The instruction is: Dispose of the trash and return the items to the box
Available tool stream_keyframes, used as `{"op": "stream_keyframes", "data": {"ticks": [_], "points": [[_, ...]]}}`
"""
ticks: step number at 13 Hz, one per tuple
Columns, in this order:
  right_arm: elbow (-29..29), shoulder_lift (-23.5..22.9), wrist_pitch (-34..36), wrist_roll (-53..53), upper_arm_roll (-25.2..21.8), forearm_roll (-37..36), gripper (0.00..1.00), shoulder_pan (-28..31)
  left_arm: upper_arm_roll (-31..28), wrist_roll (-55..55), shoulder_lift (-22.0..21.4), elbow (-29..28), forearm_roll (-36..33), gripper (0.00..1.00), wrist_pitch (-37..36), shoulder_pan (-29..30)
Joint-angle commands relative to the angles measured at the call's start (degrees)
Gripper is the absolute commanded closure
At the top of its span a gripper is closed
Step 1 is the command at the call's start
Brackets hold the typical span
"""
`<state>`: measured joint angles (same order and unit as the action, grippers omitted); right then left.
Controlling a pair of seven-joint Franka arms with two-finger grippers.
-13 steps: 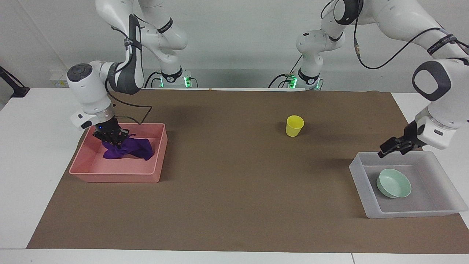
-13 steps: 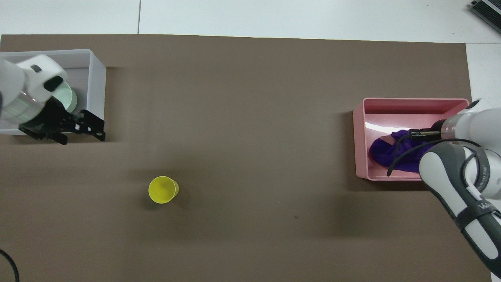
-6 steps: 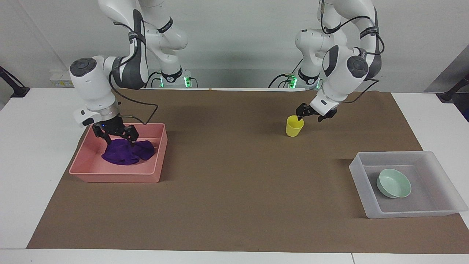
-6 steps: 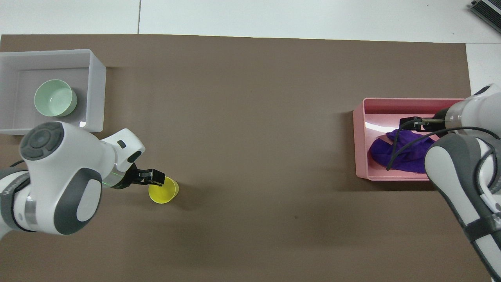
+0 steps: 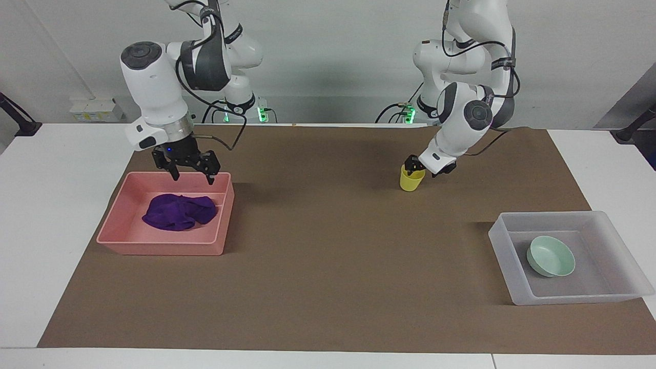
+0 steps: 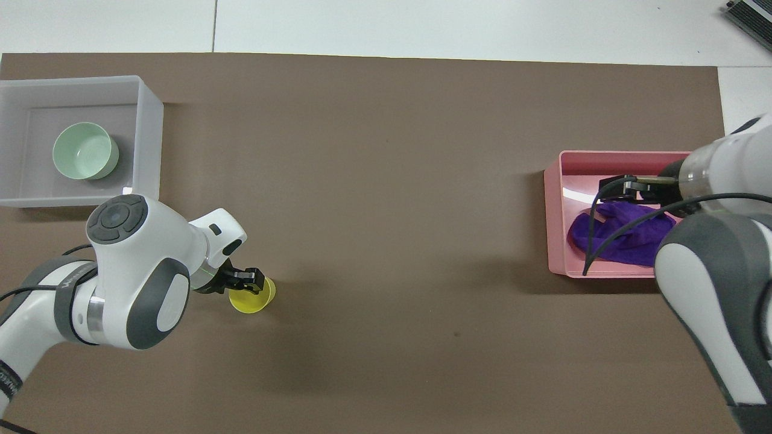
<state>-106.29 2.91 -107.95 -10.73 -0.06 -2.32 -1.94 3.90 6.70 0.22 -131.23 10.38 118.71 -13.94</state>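
The purple rag (image 5: pixel 178 212) lies in the pink bin (image 5: pixel 164 247); it also shows in the overhead view (image 6: pixel 621 235). My right gripper (image 5: pixel 192 176) is open and empty, raised over the middle of the pink bin, clear of the rag. The yellow cup (image 5: pixel 411 180) stands upright on the brown mat. My left gripper (image 5: pixel 419 169) is open and down at the cup's rim; it also shows in the overhead view (image 6: pixel 247 279). The mint-green bowl (image 5: pixel 551 255) sits in the translucent box (image 5: pixel 505 238).
The brown mat (image 5: pixel 328 256) covers most of the white table. The pink bin stands at the right arm's end and the translucent box at the left arm's end, farther from the robots than the cup.
My right gripper let go of the rag and rose out of the pink bin. My left gripper swung from over the box to the cup and came down to its rim.
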Motion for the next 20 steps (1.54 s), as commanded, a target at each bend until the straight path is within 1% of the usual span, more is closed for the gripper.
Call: {"op": "stream_keyframes", "data": {"ticks": [1, 2, 4, 7, 8, 9, 10, 12, 13, 16, 17, 18, 20], "points": [[7.4, 0.3, 8.4, 1.4, 0.0, 0.5, 0.00, 0.9, -1.0, -0.6, 1.4, 0.9, 0.7, 1.00, 0.3, -0.7], [9.2, 0.4, 10.5, 2.3, -0.2, 0.6, 0.00, 1.1, -1.1, -0.6, 1.0, 2.8, 0.7, 1.00, -1.4, -0.1], [14.3, 0.2, 16.3, 2.3, -0.2, 0.6, 0.00, 1.1, -1.4, -0.6, 1.4, 10.1, 0.5, 1.00, -8.8, 1.9], [21.1, 0.3, 25.0, 2.7, -0.2, 0.6, 0.00, 1.1, -1.4, -0.6, 1.5, 21.2, 0.4, 1.00, -17.0, 8.4], [20.7, 0.5, 25.8, 2.9, -0.2, 0.5, 0.00, 1.1, -1.5, -0.6, 1.5, 24.9, 0.3, 1.00, -19.3, 10.6], [20.3, 1.0, 26.2, 3.2, -0.1, 0.5, 0.00, 1.1, -1.5, -0.6, 2.3, 28.7, -0.9, 1.00, -20.0, 13.6], [19.1, 1.1, 25.3, 4.1, -0.2, 0.5, 0.00, 1.1, -1.5, -0.6, 3.8, 33.0, -2.7, 1.00, -20.2, 16.0], [14.9, 3.1, 22.5, 5.9, -0.3, 0.5, 0.00, 1.1, -1.5, -0.6, 9.7, 41.6, -6.3, 1.00, -20.4, 19.9], [13.9, 3.5, 22.4, 5.8, -0.3, 0.4, 0.00, 1.1, -1.5, -0.7, 12.8, 44.9, -7.6, 1.00, -20.2, 22.0], [13.7, 3.7, 22.3, 5.9, -0.2, 0.2, 0.00, 1.1, -1.5, -3.3, 22.5, 54.6, -8.3, 1.00, -17.1, 27.1], [13.4, 3.8, 22.2, 5.9, -0.3, 0.5, 0.00, 1.2, -1.5, -5.7, 24.9, 55.6, -8.3, 1.00, -14.8, 28.3], [13.1, 3.8, 21.9, 6.0, -0.5, 0.6, 0.00, 1.4, -1.6, -7.1, 26.3, 55.4, -8.3, 1.00, -11.8, 29.0], [12.9, 3.9, 22.0, 6.3, -0.6, 0.6, 0.00, 2.5, -1.6, -7.7, 29.2, 55.0, -8.4, 1.00, -9.7, 29.5]]}}
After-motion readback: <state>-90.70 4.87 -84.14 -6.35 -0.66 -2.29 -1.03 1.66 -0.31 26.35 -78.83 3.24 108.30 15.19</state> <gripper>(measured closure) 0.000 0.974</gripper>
